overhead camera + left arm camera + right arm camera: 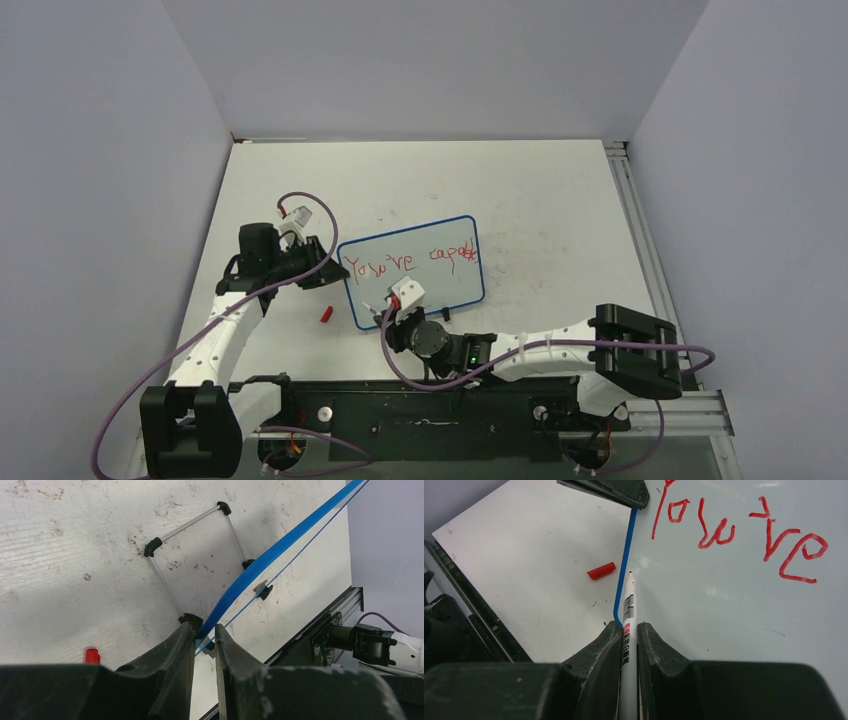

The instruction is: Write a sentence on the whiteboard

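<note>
- Right hand [629, 630] clamped on the marker [628, 605], barrel between the jaws, tip out front, down by the lower left corner of the whiteboard [724, 610]. Touching?
- Can't tell from the wrist view, tip is on the surface or just off it. Left hand [205, 630]?
- Pinched on the board's blue frame [260, 562] at the left edge, steadying it. Board sits on the table [540, 190] between the two arms, skewed a little in the top view.
- Sentence [410, 260]?
- One red line across the top, roughly "You're capable". Blank below it, so I'd judge a second line is next.
- Handling?
- Board looks thin, light and glossy, and would likely skid under pen pressure. Grip the frame edge, not the face, or the ink smears. Marker is stiff, slick plastic: hold it mid-barrel and press lightly, or it may slide back in the jaws.
- Anything else?
- Red cap [326, 314] loose on the table, just left of the board.
</note>
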